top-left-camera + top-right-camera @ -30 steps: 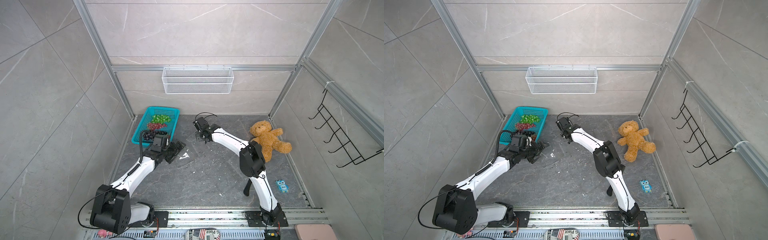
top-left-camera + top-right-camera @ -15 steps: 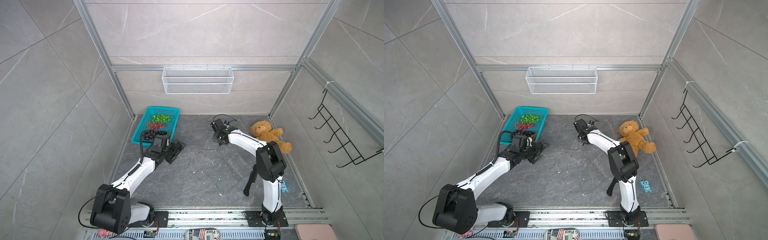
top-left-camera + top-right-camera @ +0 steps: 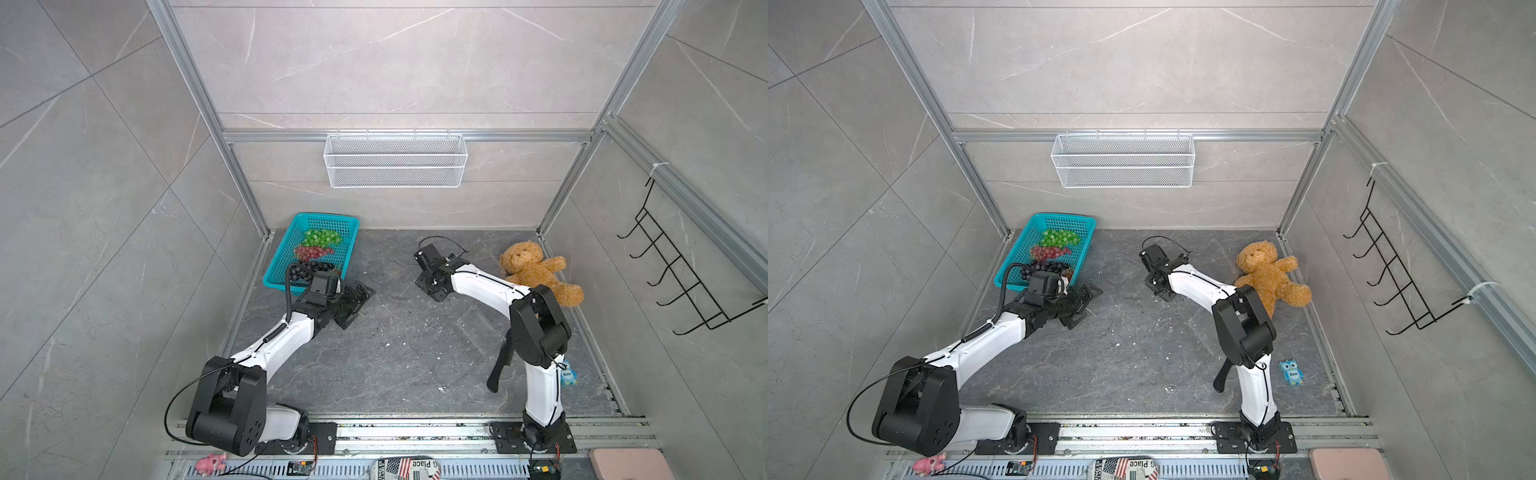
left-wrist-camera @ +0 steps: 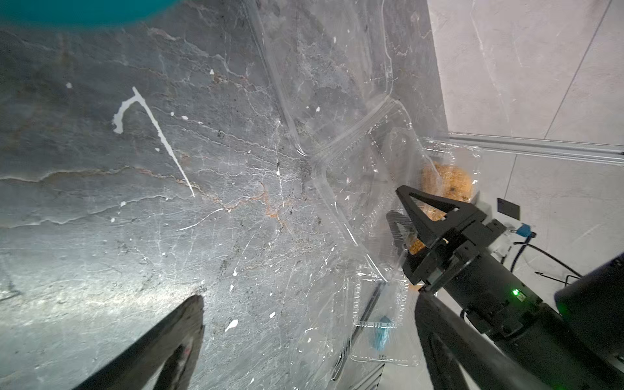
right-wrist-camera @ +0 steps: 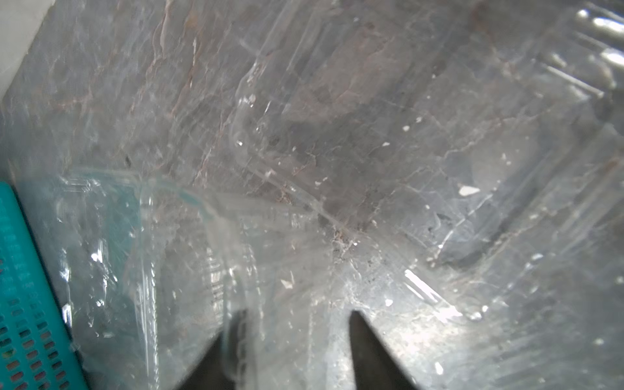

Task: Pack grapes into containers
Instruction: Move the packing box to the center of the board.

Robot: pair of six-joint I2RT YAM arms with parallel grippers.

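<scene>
Plastic container's (image 5: 223,229) rim sits between right end effector's (image 5: 296,315) parted jaws; left end effector (image 4: 309,300) spread wide.

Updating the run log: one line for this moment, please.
grapes: in basket | left gripper: open, empty | right gripper: open, at clear box

I am stretching my left gripper (image 3: 358,305) low toward one o'clock, keeping its jaws wide. I am folding my right arm (image 3: 490,291), pointing my right gripper (image 3: 431,289) toward ten o'clock, jaws parted.
</scene>
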